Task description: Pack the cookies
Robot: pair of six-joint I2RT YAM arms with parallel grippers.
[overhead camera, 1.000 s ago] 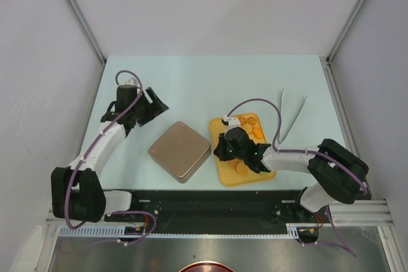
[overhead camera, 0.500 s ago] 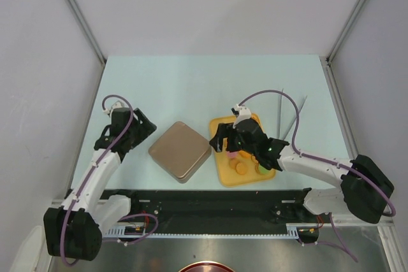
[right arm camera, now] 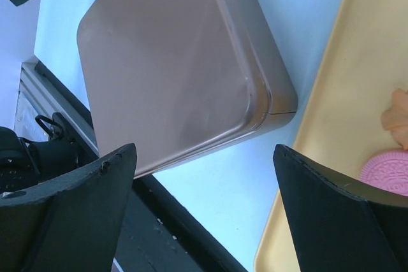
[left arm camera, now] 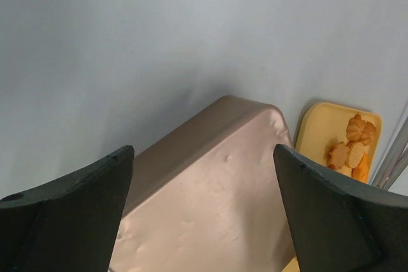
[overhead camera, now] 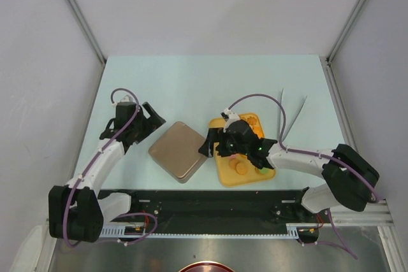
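Note:
The cookies lie on a yellow tray right of centre, mostly orange rounds, partly covered by my right arm. The right wrist view shows a pink cookie and an orange one on the tray. My right gripper is open and empty over the gap between the tray and a brown rounded-square tin. My left gripper is open and empty just off the tin's far left side. In the left wrist view the tin fills the space below the fingers, with flower-edged cookies beyond.
A pair of pale tweezers lies on the table right of the tray. The black base rail runs along the near edge, close under the tin and tray. Grey walls enclose the table on three sides.
My right gripper has gone from shut to open and stayed by the tray's left edge, beside the tin. My left gripper has spread wider and hovered around the tin's far left side.

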